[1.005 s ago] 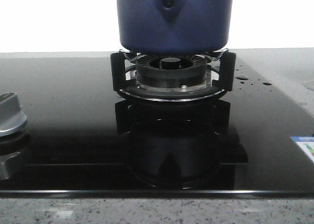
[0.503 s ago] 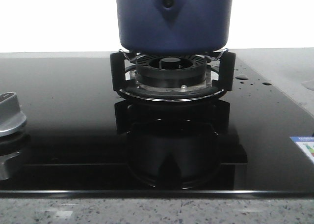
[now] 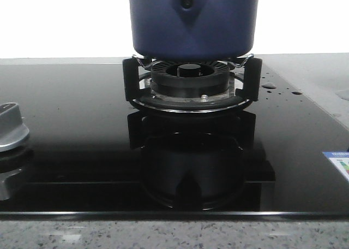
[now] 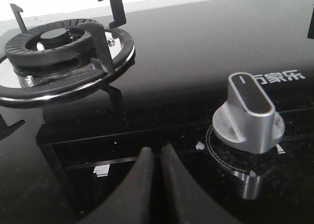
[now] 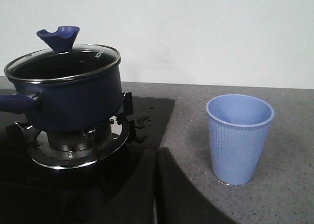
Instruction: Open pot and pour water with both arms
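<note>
The dark blue pot [image 3: 193, 22] stands on the gas burner [image 3: 190, 84] of a black glass hob. In the right wrist view the pot [image 5: 68, 98] carries a glass lid [image 5: 64, 62] with a blue knob [image 5: 59, 37], and its handle points away to the side. A light blue ribbed cup [image 5: 239, 138] stands on the grey counter beside the hob. My right gripper [image 5: 156, 157] is shut and empty, low near the hob's edge, between pot and cup. My left gripper [image 4: 157, 153] is shut and empty over the black glass, near a silver knob [image 4: 248, 116].
A second, bare burner [image 4: 61, 57] with black pot supports shows in the left wrist view. The silver knob [image 3: 11, 129] sits at the hob's left in the front view. Water drops [image 3: 268, 86] lie on the glass right of the pot. A sticker [image 3: 339, 164] is at the right edge.
</note>
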{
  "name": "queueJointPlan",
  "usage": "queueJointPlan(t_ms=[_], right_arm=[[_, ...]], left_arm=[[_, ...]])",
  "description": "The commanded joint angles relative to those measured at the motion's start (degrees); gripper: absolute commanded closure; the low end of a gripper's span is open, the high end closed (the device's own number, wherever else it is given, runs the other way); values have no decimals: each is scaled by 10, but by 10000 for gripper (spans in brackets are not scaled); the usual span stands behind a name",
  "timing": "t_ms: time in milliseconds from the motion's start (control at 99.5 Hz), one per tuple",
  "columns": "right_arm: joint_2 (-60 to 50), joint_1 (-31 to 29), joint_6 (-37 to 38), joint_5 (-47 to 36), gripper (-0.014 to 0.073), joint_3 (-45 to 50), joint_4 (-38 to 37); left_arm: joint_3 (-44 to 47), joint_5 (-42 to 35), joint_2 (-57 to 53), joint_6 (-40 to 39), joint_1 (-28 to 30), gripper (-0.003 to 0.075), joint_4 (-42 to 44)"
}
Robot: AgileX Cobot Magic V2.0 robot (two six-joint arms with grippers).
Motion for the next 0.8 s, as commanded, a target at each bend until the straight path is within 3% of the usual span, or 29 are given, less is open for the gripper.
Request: queueJointPlan(t_ms=[0,693,794], right_arm=[[-5,-2,-6,-45,665,-12,10],[-5,-2,-6,-45,665,-7,3],[-5,-2,-6,-98,665,26,-19]], left_arm=[[26,-20,-18,-7,1,740,2],[26,-20,-18,-7,1,740,2],[26,-20,-18,-7,1,740,2]])
